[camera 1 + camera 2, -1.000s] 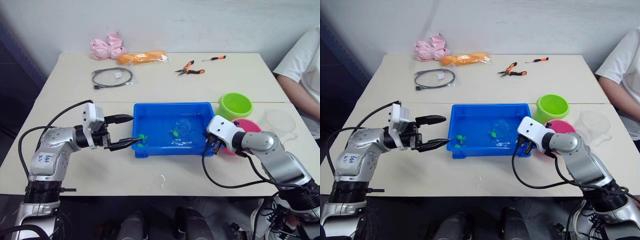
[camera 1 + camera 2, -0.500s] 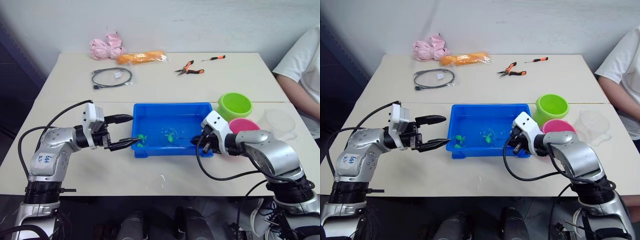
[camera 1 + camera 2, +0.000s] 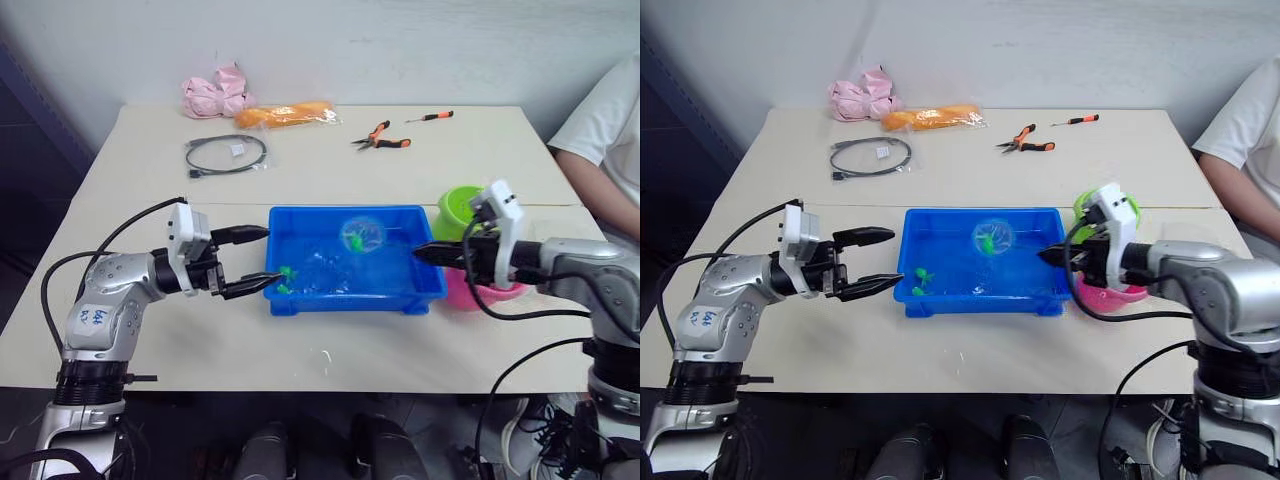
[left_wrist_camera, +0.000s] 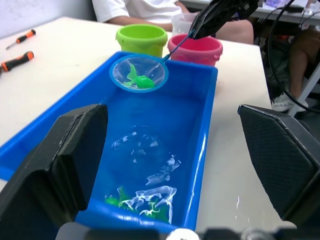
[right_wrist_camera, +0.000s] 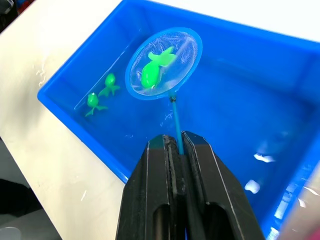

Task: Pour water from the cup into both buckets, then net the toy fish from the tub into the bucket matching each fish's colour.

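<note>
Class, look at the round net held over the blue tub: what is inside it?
One green fish lies in the net, held by the right gripper above the tub. The sheer mesh hides nothing. Two more green fish remain in the tub.

Light is bright and even, with only soft shadows under the arms on the pale table [image 3: 330, 180]. White glints break on the water in the tub [image 4: 200, 150]. The left gripper's fingers [image 4: 75, 150] loom dark and blurred up close.

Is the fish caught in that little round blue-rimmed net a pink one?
No. The toy fish lying in the sheer mesh of the small blue-rimmed net is bright green, like the two left in the blue plastic tub.
</note>
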Available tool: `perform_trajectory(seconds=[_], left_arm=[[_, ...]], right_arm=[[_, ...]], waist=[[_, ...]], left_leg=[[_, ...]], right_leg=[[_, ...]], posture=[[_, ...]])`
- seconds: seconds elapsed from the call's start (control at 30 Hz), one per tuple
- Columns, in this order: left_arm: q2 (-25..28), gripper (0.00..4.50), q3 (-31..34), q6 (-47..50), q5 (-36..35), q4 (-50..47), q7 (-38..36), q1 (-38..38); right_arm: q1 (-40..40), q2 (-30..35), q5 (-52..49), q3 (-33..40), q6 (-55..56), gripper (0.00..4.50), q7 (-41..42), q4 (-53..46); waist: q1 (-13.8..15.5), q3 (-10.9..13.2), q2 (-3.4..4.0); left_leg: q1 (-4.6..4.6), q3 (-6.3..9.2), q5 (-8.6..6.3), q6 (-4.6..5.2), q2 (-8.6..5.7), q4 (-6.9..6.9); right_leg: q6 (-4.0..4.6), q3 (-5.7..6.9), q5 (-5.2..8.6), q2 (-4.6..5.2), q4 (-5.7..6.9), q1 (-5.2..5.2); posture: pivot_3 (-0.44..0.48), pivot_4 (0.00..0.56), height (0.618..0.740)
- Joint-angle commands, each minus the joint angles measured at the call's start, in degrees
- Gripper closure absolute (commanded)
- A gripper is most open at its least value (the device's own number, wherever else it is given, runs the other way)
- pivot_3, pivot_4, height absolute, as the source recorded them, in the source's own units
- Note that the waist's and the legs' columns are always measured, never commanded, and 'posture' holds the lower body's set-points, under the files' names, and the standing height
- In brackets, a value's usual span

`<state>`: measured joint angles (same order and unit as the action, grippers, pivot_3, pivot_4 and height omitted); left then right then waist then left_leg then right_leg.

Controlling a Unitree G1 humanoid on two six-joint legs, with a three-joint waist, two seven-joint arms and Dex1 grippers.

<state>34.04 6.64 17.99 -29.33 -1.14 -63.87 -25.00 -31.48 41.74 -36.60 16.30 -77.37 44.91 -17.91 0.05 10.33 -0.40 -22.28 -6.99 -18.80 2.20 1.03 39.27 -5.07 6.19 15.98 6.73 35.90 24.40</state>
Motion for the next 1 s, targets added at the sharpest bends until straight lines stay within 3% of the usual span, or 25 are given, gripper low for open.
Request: perform_trajectory(seconds=[0.03, 0.2, 0.37, 0.5, 0.7, 1.0], left_arm=[[-1.75, 0.04, -0.51, 0.75, -2.02, -1.00, 0.72, -3.16], [-6.14, 0.04, -2.76, 2.31, -2.27, -0.48, 2.31, -8.05], [-8.19, 0.04, -3.31, 1.70, -0.94, 3.33, 2.91, -10.67], [-8.89, 0.04, -3.89, 1.16, -0.51, 5.59, 2.91, -12.55], [-10.72, 0.04, -4.33, 1.74, -1.08, 6.18, 3.85, -13.37], [-11.72, 0.04, -4.47, 1.87, -1.40, 4.55, 4.59, -12.25]], right_arm=[[3.34, 2.57, -5.72, 5.78, -1.04, 4.50, 2.59, -3.81], [9.86, 3.51, -6.83, 10.77, 0.24, 4.50, 0.01, -5.63], [10.57, 3.86, -10.13, 16.74, -1.00, 4.50, -2.15, -5.51], [10.99, 8.42, -8.33, 20.43, 1.96, 4.50, -2.73, -1.29], [13.93, 11.21, 2.06, 18.60, 19.71, 4.50, -4.36, 9.31], [12.69, 8.05, 16.14, 12.13, 43.46, 4.50, -13.03, 18.76]], waist=[[0.21, 0.00, -0.01], [0.35, -0.01, -0.02], [-0.10, -0.01, -0.02], [0.06, -0.01, -0.02], [0.76, -0.01, -0.02], [0.56, -0.01, -0.02]], left_leg=[[-0.01, 0.01, 0.00, 0.00, 0.00, 0.00], [0.00, 0.00, 0.00, 0.02, -0.02, 0.00], [0.04, -0.07, 0.01, 0.04, -0.03, 0.00], [0.03, -0.06, 0.01, 0.04, -0.04, -0.01], [0.03, -0.10, 0.02, 0.09, -0.11, -0.01], [0.09, -0.21, 0.05, 0.08, -0.08, -0.01]], right_leg=[[0.00, 0.01, 0.00, 0.00, 0.00, 0.00], [-0.05, -0.01, -0.03, -0.01, -0.02, -0.03], [-0.09, -0.06, -0.05, -0.06, -0.01, -0.02], [-0.08, -0.06, -0.05, -0.05, -0.02, -0.01], [-0.15, -0.06, -0.08, -0.04, -0.09, -0.04], [-0.17, 0.00, -0.10, -0.09, -0.05, -0.03]], posture=[[0.000, 0.150, 0.740], [0.000, 0.150, 0.740], [0.000, 0.150, 0.740], [0.000, 0.150, 0.740], [0.000, 0.150, 0.740], [0.000, 0.150, 0.740]])
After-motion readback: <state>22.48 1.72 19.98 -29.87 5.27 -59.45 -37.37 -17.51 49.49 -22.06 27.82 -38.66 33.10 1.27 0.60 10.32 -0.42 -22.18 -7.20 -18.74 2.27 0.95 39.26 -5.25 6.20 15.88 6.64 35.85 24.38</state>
